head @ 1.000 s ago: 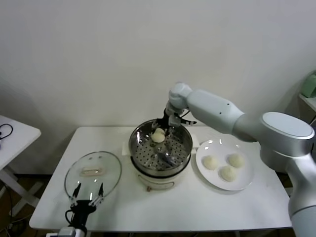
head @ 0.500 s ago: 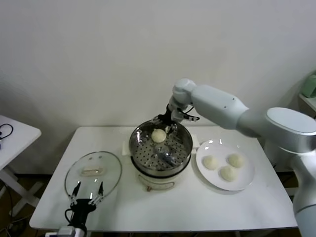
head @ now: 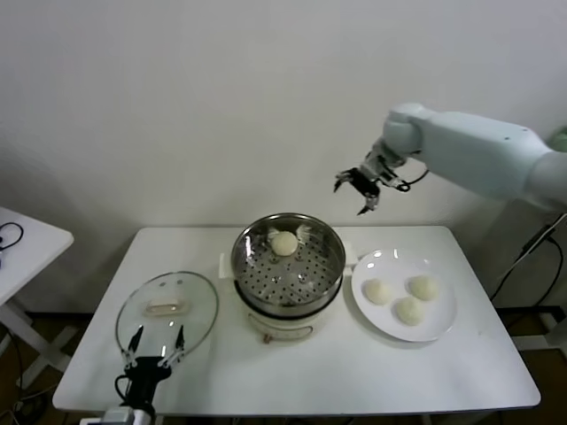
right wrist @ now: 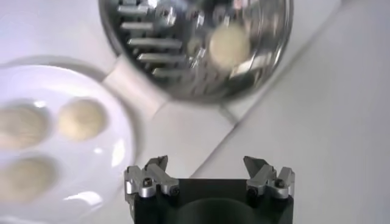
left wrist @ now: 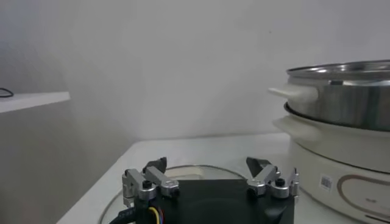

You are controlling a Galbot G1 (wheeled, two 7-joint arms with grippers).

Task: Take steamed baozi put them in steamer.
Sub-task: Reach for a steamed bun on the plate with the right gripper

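Right gripper (head: 361, 188), jaws apart and empty, hangs high over the table's (head: 372, 372) far edge. Three baozi (head: 378, 290) crowd the plate (head: 440, 328); a grasp may nudge neighbours. Left gripper (head: 152, 342), jaws apart, idles near the front-left corner.

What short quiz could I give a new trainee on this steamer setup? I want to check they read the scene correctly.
1. How many buns lie on the plate?
2. True or false: the right gripper is holding a bun.
3. Where is the left gripper? A) inside the steamer B) low at the table's near edge by the glass lid C) over the plate

Key:
1. Three; a fourth bun sits in the steamer.
2. False: it is open and empty, raised above the table.
3. B
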